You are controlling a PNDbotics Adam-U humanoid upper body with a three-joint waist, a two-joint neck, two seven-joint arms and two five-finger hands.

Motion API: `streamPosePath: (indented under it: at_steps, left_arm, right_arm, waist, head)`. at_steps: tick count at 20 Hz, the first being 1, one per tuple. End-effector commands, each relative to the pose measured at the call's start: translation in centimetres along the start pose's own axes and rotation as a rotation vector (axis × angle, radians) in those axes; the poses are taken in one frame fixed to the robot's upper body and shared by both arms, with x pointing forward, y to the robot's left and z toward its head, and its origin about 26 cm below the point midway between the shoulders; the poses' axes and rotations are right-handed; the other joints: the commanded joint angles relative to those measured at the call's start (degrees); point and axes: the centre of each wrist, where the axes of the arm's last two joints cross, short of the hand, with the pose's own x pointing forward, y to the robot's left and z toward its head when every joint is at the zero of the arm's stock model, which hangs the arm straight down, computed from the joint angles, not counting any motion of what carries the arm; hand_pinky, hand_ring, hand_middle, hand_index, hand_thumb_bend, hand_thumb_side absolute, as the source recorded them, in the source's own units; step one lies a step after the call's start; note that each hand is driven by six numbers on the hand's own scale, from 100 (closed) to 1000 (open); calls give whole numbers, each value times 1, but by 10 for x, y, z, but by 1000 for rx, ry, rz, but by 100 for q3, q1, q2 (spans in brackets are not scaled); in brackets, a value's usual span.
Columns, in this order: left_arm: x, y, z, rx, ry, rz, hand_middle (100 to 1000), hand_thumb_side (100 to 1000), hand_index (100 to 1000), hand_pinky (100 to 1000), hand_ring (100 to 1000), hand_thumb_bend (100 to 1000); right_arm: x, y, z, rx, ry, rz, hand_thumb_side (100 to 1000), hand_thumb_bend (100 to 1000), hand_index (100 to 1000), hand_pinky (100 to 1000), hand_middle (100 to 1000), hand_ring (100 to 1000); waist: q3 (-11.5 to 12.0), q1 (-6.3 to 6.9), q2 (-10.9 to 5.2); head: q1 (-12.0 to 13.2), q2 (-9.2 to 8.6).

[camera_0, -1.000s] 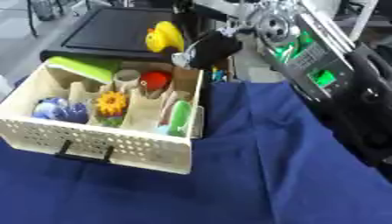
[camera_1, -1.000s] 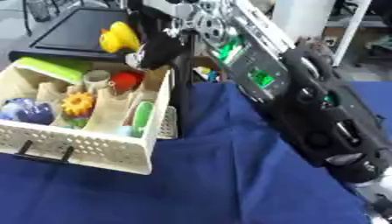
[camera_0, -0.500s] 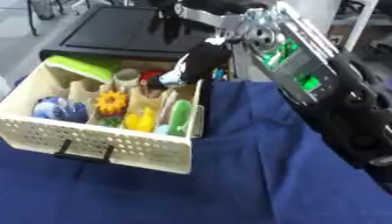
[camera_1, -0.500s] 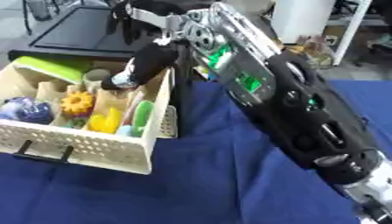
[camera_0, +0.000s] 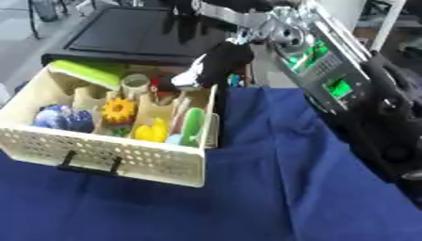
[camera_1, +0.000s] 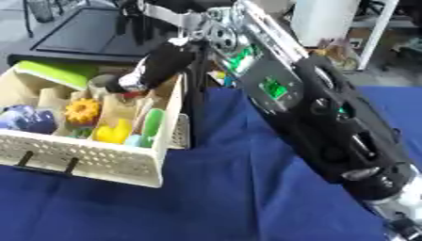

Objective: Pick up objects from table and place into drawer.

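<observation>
A second ago the right hand point(camera_0: 216, 65) held a yellow toy point(camera_0: 151, 130) above the back of the drawer point(camera_0: 124, 157); now that toy lies inside the drawer, in a front compartment beside a green stick point(camera_0: 193, 126), and the hand hangs empty over the drawer's back right corner. The hand points down with its fingers close together; whether they are curled cannot be told. The cream perforated drawer sits on a blue cloth point(camera_0: 272, 188) at the left. Inside it show one yellow toy, one orange flower shape point(camera_0: 118, 109), one blue and white round thing point(camera_0: 62, 118), one green block point(camera_0: 87, 73), one pale cup point(camera_0: 135, 84) and one green stick. The left hand is out of sight.
</observation>
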Motion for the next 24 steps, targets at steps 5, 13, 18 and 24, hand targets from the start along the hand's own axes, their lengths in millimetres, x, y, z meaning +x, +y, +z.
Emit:
streamPosePath:
  at_steps: [5,13,18,24]
  left_arm:
    - [6,3,-8,-16,-14,-20,524,1000,688,385,491,124]
    - [17,13,8,-41,76,-112,590,1000,744,424,547,180]
    - [30,25,5,-107,163,-214,625,1000,779,432,582,195]
    - [47,38,0,-288,338,-337,634,1000,780,420,590,177]
  right_arm:
    - [13,-59,40,-293,-107,-32,708,403,766,670,588,688]
    - [11,-83,93,-554,-223,-66,834,281,755,673,607,716]
    - [7,-90,130,-711,-279,-77,844,237,753,675,616,726]
    - [-15,-94,159,-836,-253,-104,837,233,752,674,621,731]
  waist:
    - [-89,128,-140]
    - [-139,237,-191]
    - [-150,274,-234]
    - [-108,334,-297]
  head:
    - [97,-4]
    - [200,26]
    - [239,54]
    - [238,85]
